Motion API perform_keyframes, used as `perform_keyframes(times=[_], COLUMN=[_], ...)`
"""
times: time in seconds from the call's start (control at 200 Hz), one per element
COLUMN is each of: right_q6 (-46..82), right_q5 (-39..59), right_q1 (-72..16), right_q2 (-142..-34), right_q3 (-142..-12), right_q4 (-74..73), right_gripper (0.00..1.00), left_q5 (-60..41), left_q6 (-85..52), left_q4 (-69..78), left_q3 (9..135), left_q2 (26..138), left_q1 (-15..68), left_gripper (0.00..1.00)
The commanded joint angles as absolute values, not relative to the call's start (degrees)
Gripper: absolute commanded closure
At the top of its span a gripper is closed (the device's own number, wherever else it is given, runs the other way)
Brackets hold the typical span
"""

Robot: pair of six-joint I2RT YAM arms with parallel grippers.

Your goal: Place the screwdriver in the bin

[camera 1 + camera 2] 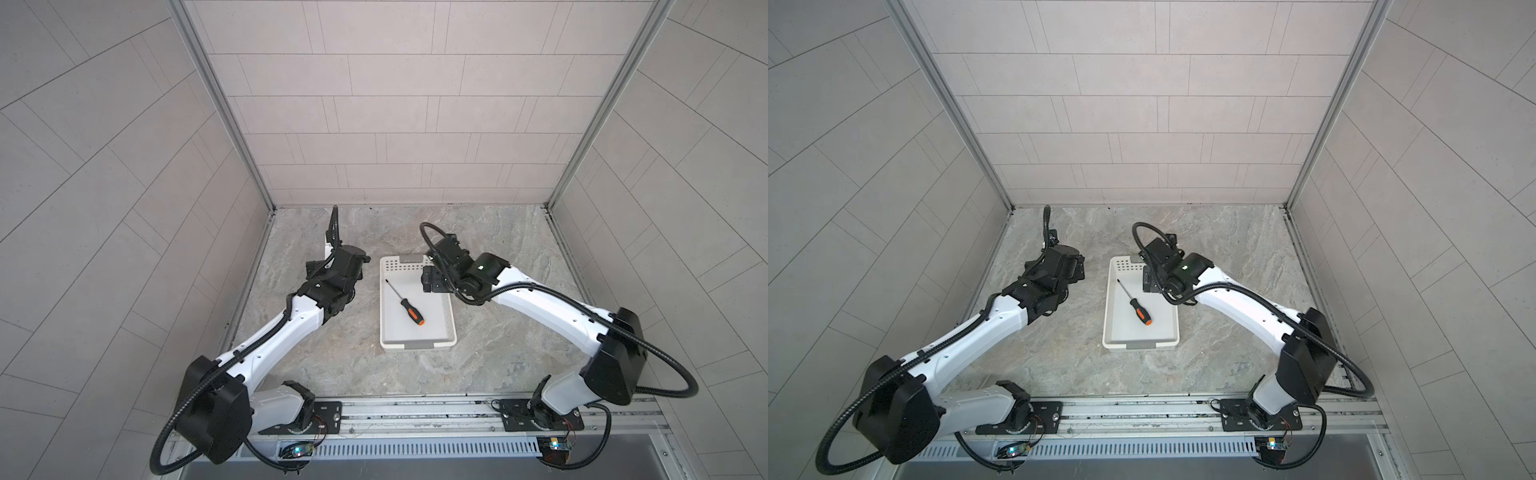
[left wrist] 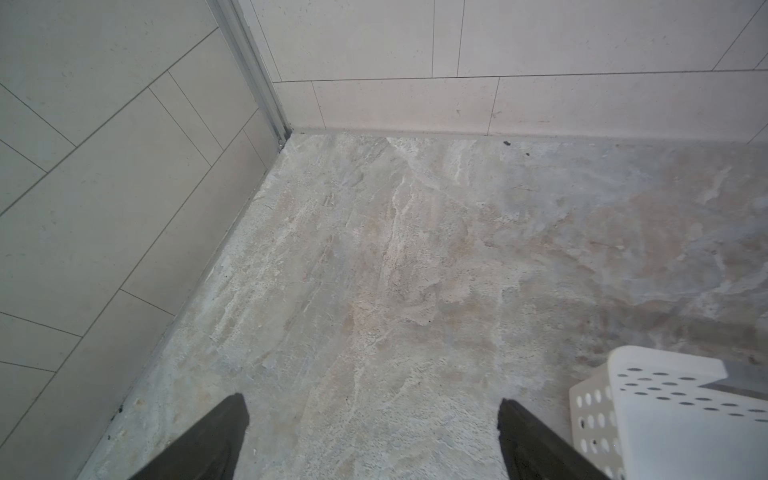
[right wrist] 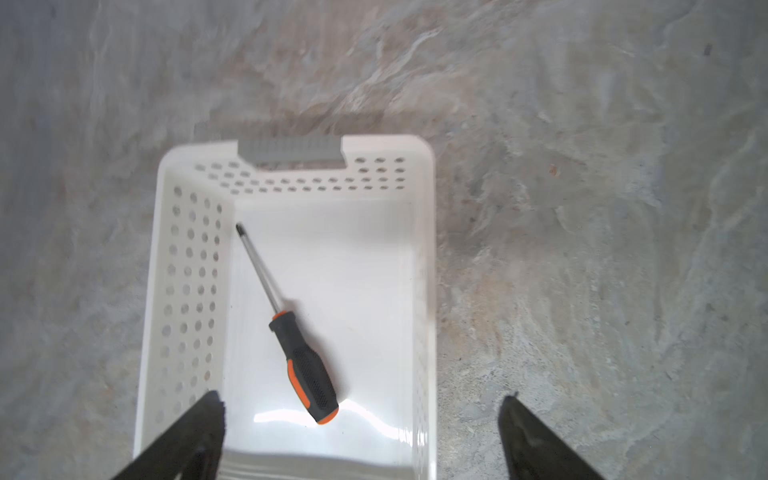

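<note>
From where I stand the screwdriver (image 3: 282, 321) lies flat on the floor of the bin (image 3: 187, 291), in the lower middle of the right wrist view; its tip points at the perforated wall on the left of that frame, its orange butt toward the bottom edge. Both top views show the same at the centre of the frame: the tool slants across the white floor and touches, as far as I can tell, nothing else.

The right end effector (image 3: 361, 401) hangs above the bin, at its upper right in both top views; its jaws are spread wide with nothing between them. The left end effector (image 2: 372, 402) is just as wide and empty, over bare table (image 2: 374, 249), with only a corner of the bin at the lower right of its frame.

I'd judge the placing itself done; the step in hand is the letting go and getting clear. The next move calls for a clean lift of the right arm up and away — no finger catching the rim, none nudging the handle; the left arm need not stir.
</note>
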State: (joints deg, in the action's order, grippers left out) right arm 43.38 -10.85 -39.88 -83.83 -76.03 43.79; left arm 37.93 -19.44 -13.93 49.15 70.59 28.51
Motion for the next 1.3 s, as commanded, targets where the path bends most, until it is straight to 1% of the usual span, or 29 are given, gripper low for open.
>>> perform_keyframes(times=[0.0,0.08,0.165,0.23,0.31,0.42,0.46,0.551,0.586,0.626,0.711,0.766,0.921,1.061,1.136,1.201,1.256,1.291], right_q6=[39.1,37.4,33.8,31.8,29.8,28.9,29.4,28.8,28.7,29.3,30.0,29.2,25.7,19.9,13.8,9.2,6.8,4.9], right_q5=[-13.0,-16.2,-18.2,-22.0,-22.7,-22.1,-22.6,-22.8,-24.1,-26.5,-30.1,-30.5,-29.1,-25.6,-22.9,-21.3,-20.9,-20.4], right_q1=[-35.9,-32.1,-28.8,-27.4,-24.5,-20.6,-19.6,-18.2,-17.9,-17.7,-17.0,-16.5,-15.8,-15.8,-15.8,-15.7,-15.7,-15.7], right_q2=[-78.0,-74.1,-69.5,-66.2,-63.5,-64.4,-65.5,-67.2,-67.2,-67.0,-66.3,-65.8,-64.0,-63.8,-64.6,-65.8,-66.9,-67.6], right_q3=[-74.9,-73.1,-69.1,-65.5,-62.5,-63.1,-64.0,-64.3,-63.5,-62.3,-59.7,-57.9,-53.6,-52.2,-52.3,-51.9,-51.5,-50.9], right_q4=[43.5,43.0,38.4,34.1,30.2,30.4,31.6,31.1,29.9,28.3,24.9,22.4,15.8,12.3,11.4,10.5,9.6,8.5], right_gripper=[0.0,0.0,0.0,0.0,0.0,0.0,0.0,0.0,0.0,0.0,0.0,0.0,0.0,0.0,0.0,0.0,0.0,0.0], left_q5=[41.9,42.5,42.2,43.7,43.5,42.2,40.1,29.3,24.9,22.2,23.6,26.9,26.2,29.0,28.9,30.2,28.4,25.5], left_q6=[-14.6,-11.3,-9.3,-8.9,-10.4,-10.5,-10.3,-9.9,-9.5,-8.5,-3.8,-4.4,-0.1,-0.4,1.8,1.0,0.5,0.3], left_q4=[-6.3,-0.2,3.7,3.9,0.1,-1.7,-1.6,0.5,2.4,4.5,8.9,10.9,19.4,20.9,23.5,24.6,25.4,25.8], left_q3=[46.7,44.0,41.8,41.9,43.9,45.2,44.9,42.9,41.3,39.5,36.0,34.3,30.1,29.0,27.6,27.1,26.7,26.4], left_q2=[70.3,71.3,72.8,74.3,75.9,77.0,76.7,74.0,72.3,70.6,68.2,67.6,68.4,68.5,68.6,69.7,70.8,71.2], left_q1=[28.5,28.1,26.9,26.1,24.7,23.9,23.4,20.0,18.7,17.4,17.0,16.9,16.3,15.7,15.2,14.3,12.5,10.9], left_gripper=[0.0,0.0,0.0,0.0,0.0,0.0,0.0,0.0,0.0,0.0,0.0,0.0,0.0,0.0,0.0,0.0,0.0,0.0])
